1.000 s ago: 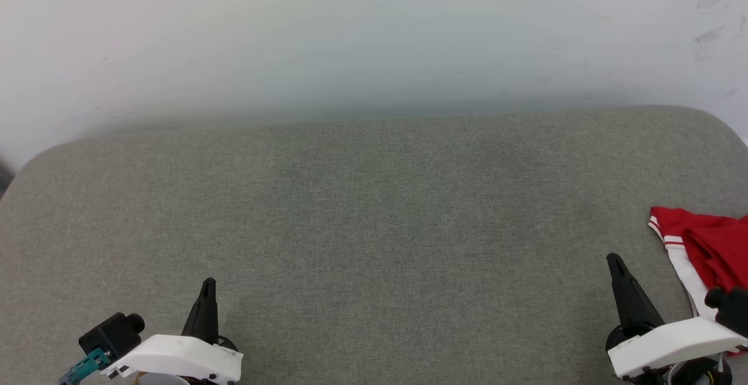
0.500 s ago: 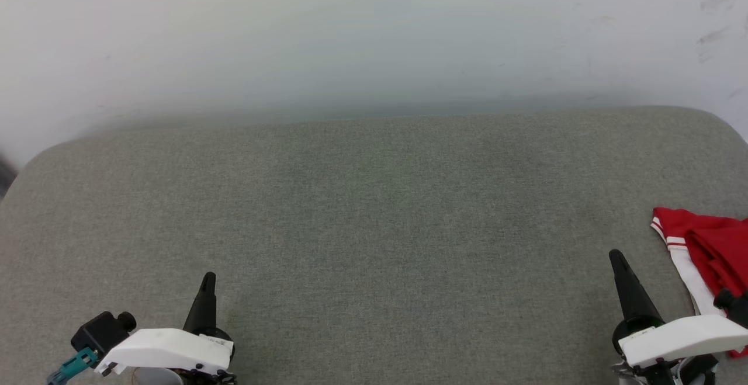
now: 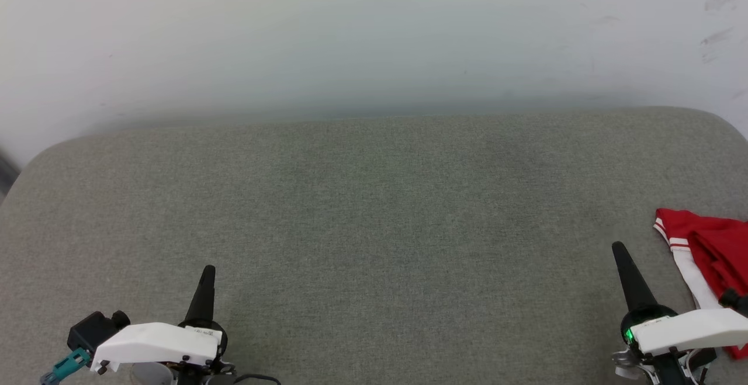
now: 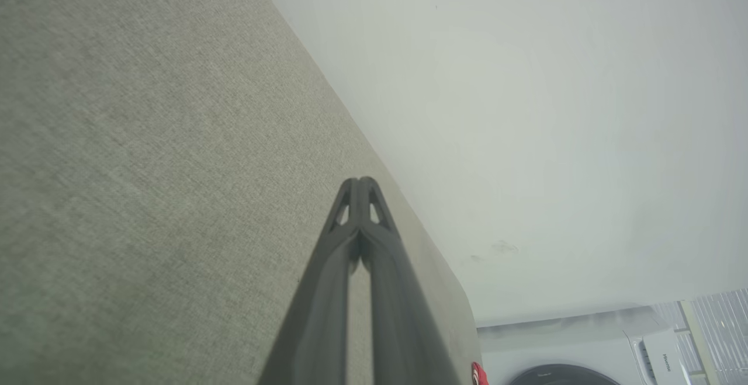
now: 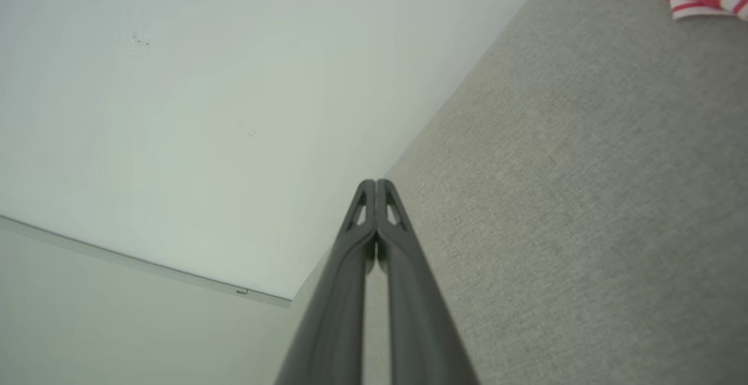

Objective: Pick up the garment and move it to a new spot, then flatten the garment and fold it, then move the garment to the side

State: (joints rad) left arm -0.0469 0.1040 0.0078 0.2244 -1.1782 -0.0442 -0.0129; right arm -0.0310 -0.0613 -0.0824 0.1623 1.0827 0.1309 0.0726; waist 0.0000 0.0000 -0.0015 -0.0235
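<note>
Surface is a grey woven pad (image 3: 374, 227) with rounded far corners, butted against a plain white wall (image 3: 374, 34) that has a few scuffs at upper right. Most of the pad is bare.

Lower left of the head view: the left gripper (image 3: 208, 274) is fully closed, its two fingers pressed into one dark spike pointing toward the wall. The left wrist view agrees: fingers (image 4: 324, 303) meet at the tips over bare fabric, nothing gripped.

Lower right: the right gripper (image 3: 619, 252) is in the same state, closed and empty, tips touching in its wrist view too. A green light (image 3: 629, 335) is lit on its wrist.

The shirt (image 3: 716, 245) is red and crumpled, at the right edge of the pad, partly cut off by the frame. Its white sleeve (image 3: 695, 280) with red-white striped trim lies on the side facing the right gripper.

The fingertip sits near the shirt but apart from it. The white wrist housing overlaps the shirt's lower part in the head view; can't tell if they touch.

The right wrist view puts the striped corner in its top-right corner, well off the finger line. The left wrist view catches a red sliver at the bottom edge, beside a white appliance (image 4: 584, 344) with a dark round door.
</note>
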